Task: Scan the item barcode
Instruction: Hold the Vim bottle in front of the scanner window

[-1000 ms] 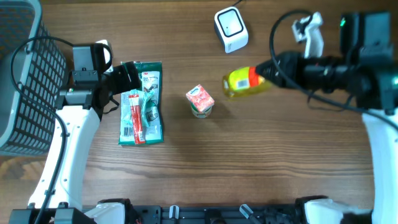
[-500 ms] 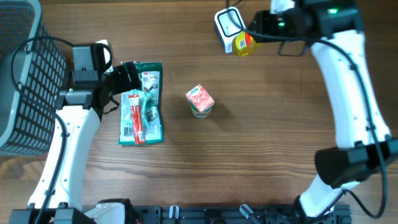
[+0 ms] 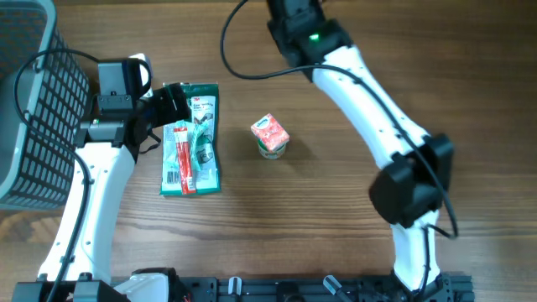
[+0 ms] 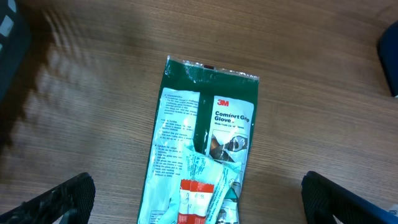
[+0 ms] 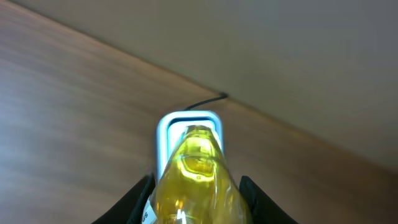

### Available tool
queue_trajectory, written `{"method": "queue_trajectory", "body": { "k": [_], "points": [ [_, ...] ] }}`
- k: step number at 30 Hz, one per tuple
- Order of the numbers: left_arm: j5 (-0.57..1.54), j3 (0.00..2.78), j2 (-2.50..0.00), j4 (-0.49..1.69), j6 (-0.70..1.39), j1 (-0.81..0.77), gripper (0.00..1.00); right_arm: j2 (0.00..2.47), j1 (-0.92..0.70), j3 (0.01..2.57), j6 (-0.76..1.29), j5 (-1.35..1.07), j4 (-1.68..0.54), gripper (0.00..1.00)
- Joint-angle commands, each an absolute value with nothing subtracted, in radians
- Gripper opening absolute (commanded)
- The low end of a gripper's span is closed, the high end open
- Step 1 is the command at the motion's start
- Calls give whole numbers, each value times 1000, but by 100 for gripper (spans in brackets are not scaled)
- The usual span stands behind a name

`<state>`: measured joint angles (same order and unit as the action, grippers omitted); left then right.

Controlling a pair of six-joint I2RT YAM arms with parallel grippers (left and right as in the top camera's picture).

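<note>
In the right wrist view my right gripper (image 5: 198, 205) is shut on a clear bottle of yellow liquid (image 5: 196, 177). The bottle's far end points at the white barcode scanner (image 5: 166, 124), whose rim shows just behind it. From overhead both are hidden under my right arm (image 3: 352, 75), which reaches to the table's far edge. My left gripper (image 4: 199, 205) stands open above a green glove packet (image 4: 208, 130), holding nothing. A red sachet (image 4: 196, 199) lies on that packet.
A small red carton stands on a round can mid-table. The green packet (image 3: 201, 126) and red sachet (image 3: 182, 159) lie left of it. A dark wire basket (image 3: 33, 109) fills the left edge. A cable (image 5: 205, 101) runs from the scanner.
My right arm swung from the right side to the far middle, carrying the bottle up to the scanner, and now covers both from overhead. The left arm stayed still.
</note>
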<state>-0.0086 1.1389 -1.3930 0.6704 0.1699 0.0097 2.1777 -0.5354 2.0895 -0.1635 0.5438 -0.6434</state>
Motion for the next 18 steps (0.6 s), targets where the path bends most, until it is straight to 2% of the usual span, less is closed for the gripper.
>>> {"method": "queue_trajectory", "body": {
  "k": [1,4,18],
  "points": [
    [0,1150,-1382,667,165,15,100,2253,-536,2111,-379,846,-553,4],
    [0,1150,-1382,667,165,15,100,2302,-535,2111,-453,905,-472,4],
    [0,1150,-1382,667,165,15,100,2426,-532,2105,-547,943,-310,4]
  ]
}}
